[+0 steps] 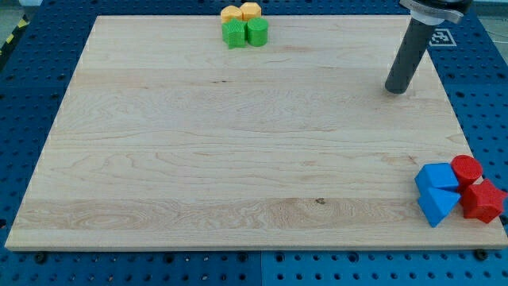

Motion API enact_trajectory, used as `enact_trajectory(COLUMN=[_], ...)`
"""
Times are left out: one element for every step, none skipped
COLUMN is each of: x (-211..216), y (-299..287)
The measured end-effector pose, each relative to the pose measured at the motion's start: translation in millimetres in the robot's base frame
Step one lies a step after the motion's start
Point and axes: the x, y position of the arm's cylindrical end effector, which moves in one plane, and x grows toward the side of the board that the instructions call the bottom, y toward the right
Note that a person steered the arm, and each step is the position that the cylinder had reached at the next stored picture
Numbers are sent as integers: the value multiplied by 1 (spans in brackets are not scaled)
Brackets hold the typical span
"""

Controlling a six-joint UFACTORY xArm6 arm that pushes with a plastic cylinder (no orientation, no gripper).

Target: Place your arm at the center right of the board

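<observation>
My tip (396, 90) rests on the wooden board (238, 143) at the view's upper right, at the end of a dark rod that comes down from the top edge. It touches no block. Two blue blocks, a cube (437, 176) and a wedge shape (437, 206), lie at the board's lower right corner, well below the tip. A red cylinder (467, 168) and a red block (483, 202) sit right beside them. At the top centre, far left of the tip, cluster two yellow blocks (240, 12), a green star-like block (234, 33) and a green cylinder (256, 32).
The board lies on a blue perforated table (24, 95) that surrounds it on all sides. A black-and-white marker tag (441, 36) sits just past the board's top right corner, behind the rod.
</observation>
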Motion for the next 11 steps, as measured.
enact_trajectory(x=[0, 0, 0, 0, 0, 0, 0, 0, 0, 0, 0], y=[2, 2, 5, 7, 11, 16, 21, 25, 28, 31, 38])
